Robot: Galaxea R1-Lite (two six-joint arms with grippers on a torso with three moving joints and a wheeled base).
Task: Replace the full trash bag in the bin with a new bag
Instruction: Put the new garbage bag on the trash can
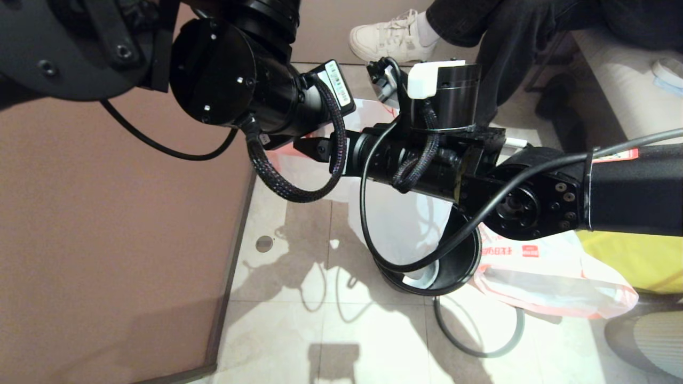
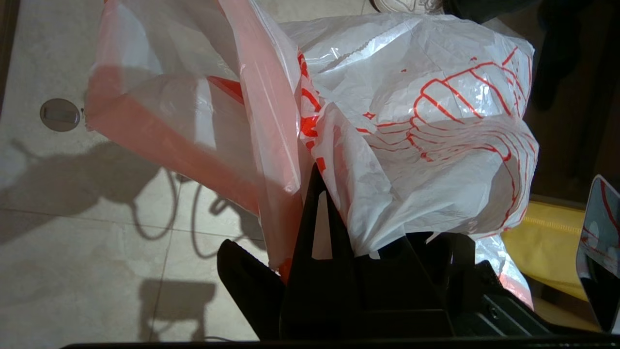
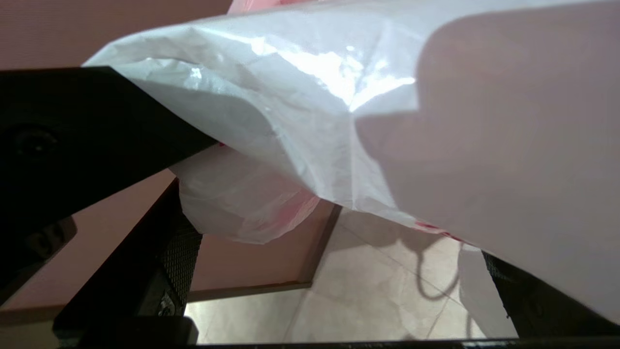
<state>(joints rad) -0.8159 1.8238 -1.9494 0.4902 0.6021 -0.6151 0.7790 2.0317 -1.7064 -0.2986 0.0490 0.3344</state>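
Pinching the crinkled, translucent new bag (image 2: 426, 145) shut, the left hand (image 2: 317, 213) holds it over the glossy round bin (image 1: 459, 261); right hand (image 3: 310, 203) gapes wide.

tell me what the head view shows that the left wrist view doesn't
Only the head view: the bin with its loose ring on the floor and the full bag beside the bin. Only the left wrist view: the left tool shut on the new bag, and that bag's red print. Both: the new bag, the tiled floor and its round drain cover.
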